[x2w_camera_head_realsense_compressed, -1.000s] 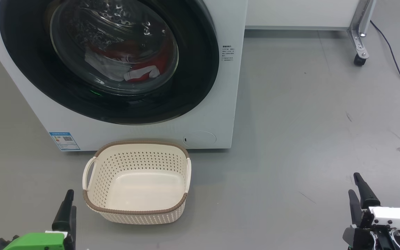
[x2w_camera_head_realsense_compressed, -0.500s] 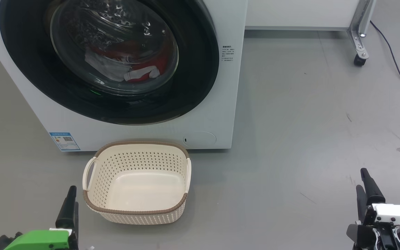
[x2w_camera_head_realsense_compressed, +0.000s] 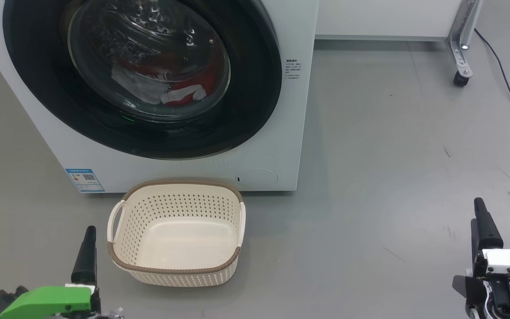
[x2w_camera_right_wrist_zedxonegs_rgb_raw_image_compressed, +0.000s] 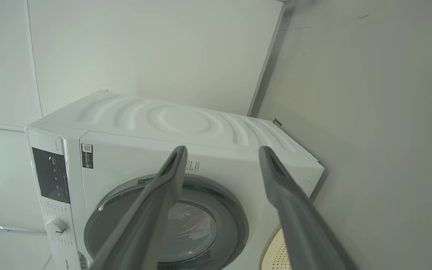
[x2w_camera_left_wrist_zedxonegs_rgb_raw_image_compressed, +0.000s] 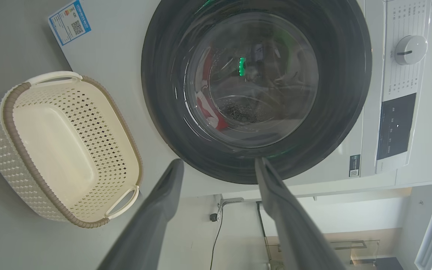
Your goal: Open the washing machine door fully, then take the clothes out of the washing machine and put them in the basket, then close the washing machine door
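1: Two grippers to be logged. State?

2: The left gripper [x2w_camera_left_wrist_zedxonegs_rgb_raw_image_compressed: 219, 163] is seen with fingers spread wide and nothing held. The right gripper [x2w_camera_right_wrist_zedxonegs_rgb_raw_image_compressed: 223, 149] is the same, spread wide and empty.

1: Task things located?

2: The washing machine door [x2w_camera_head_realsense_compressed: 255, 88] is seen shut flat against the washing machine [x2w_camera_head_realsense_compressed: 290, 146]. The clothes [x2w_camera_head_realsense_compressed: 184, 93], red and white, are seen behind its glass. The basket [x2w_camera_head_realsense_compressed: 175, 182] is set empty just in front of the washing machine, below the door, long axis along the machine's front.

1: Key relation for the coming move?

2: The door is found ahead of and above both grippers. The left gripper is judged nearer, low before the machine's front on the blue-label side. The right gripper is held well off to the machine's other side. The door's opening edge cannot be told. The door is round, so no long axis is noted.

1: Writing?

2: A blue label [x2w_camera_head_realsense_compressed: 84, 179] with a QR code is noted low on the machine's front. A print block [x2w_camera_head_realsense_compressed: 292, 68] is noted just beside the door, and a dial [x2w_camera_left_wrist_zedxonegs_rgb_raw_image_compressed: 410, 50] is ringed with markings. Nothing can be read, and no brand is made out.
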Tool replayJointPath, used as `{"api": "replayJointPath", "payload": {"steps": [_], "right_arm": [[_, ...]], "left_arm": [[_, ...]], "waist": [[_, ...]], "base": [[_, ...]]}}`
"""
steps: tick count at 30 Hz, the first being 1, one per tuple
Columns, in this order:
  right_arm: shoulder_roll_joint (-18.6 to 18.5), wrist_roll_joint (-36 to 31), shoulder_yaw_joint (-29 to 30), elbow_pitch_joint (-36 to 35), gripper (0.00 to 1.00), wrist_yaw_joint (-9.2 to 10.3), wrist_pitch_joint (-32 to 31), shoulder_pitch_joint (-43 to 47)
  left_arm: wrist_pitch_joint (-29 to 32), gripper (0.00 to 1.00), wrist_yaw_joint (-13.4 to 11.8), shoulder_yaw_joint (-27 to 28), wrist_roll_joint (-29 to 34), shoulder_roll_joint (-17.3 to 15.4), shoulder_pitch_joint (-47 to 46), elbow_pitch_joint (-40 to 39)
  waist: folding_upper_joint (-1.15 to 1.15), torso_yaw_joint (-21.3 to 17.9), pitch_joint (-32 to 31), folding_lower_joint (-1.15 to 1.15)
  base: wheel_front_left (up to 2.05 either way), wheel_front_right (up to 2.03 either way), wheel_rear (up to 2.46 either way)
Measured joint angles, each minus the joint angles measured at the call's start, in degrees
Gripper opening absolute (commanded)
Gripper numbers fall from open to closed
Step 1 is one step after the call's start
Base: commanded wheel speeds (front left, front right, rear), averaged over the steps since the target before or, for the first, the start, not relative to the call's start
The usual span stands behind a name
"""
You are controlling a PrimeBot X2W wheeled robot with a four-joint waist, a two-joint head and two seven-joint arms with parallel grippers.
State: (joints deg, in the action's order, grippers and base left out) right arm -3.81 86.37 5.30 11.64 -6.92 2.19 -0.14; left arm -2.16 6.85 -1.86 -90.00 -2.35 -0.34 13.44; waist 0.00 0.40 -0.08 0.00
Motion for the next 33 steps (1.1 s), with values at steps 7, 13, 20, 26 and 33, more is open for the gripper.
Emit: {"api": "replayJointPath", "payload": {"steps": [7, 13, 20, 26, 33], "right_arm": [[-0.73, -4.21, -0.67, -1.72, 1.0, 0.0, 1.19, -0.03], [-1.52, -8.18, -1.63, -3.0, 1.0, 0.0, 2.4, -0.03], [-2.91, -14.25, -2.91, -3.94, 1.0, -0.01, 3.66, 0.01], [-3.88, -18.95, -4.31, -4.34, 1.0, 0.0, 4.32, 0.12], [-4.92, -24.88, -6.24, -4.65, 1.0, 0.55, 5.58, 0.24]], "left_arm": [[-1.11, 1.0, 0.0, -0.99, 6.8, 0.0, -0.63, -1.42], [-2.19, 1.0, 0.0, -2.93, 12.78, -0.01, -0.65, -1.85], [-3.55, 1.0, -0.7, -4.58, 20.52, -0.02, -0.69, -3.11], [-4.38, 1.0, -1.82, -6.57, 26.17, -0.03, -0.79, -3.59], [-5.64, 1.0, -4.07, -9.47, 34.7, -0.05, -0.79, -3.64]], "waist": [[0.0, 0.24, -0.06, 0.0], [0.0, 0.41, -0.13, 0.0], [0.0, 0.56, -0.12, 0.0], [0.0, 0.7, -0.08, 0.0], [0.0, 0.96, -0.02, 0.0]], "base": [[0.0, 0.0, 0.0], [0.0, 0.0, 0.0], [0.0, 0.0, 0.0], [0.0, 0.0, 0.0], [0.0, 0.0, 0.0]]}}
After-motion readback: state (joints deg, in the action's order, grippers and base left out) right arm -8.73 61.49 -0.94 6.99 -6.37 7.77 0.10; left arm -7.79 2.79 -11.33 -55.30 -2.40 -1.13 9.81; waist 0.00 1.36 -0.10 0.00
